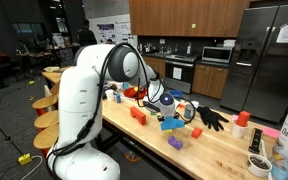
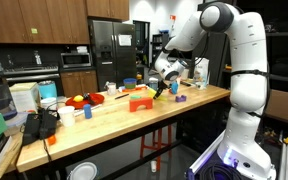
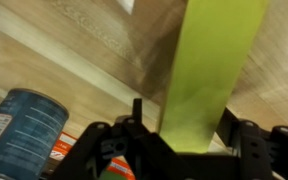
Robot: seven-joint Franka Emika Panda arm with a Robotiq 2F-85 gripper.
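My gripper [image 3: 189, 140] is closing on a long yellow-green block [image 3: 209, 70], which fills the middle of the wrist view and sticks out past the fingertips. The block rests on the light wooden tabletop [image 3: 64, 50]. In both exterior views the gripper [image 1: 168, 104] [image 2: 161, 89] is held low over the middle of the table, tilted, with the yellow-green block [image 2: 159, 94] just showing between the fingers.
A blue tin can [image 3: 19, 125] stands close beside the gripper. Red blocks [image 1: 137, 114], a purple block [image 1: 175, 143], a black glove [image 1: 212, 118] and a white cup [image 1: 242, 119] are spread over the table. An orange block [image 2: 139, 101] and a purple block [image 2: 180, 97] lie near the gripper.
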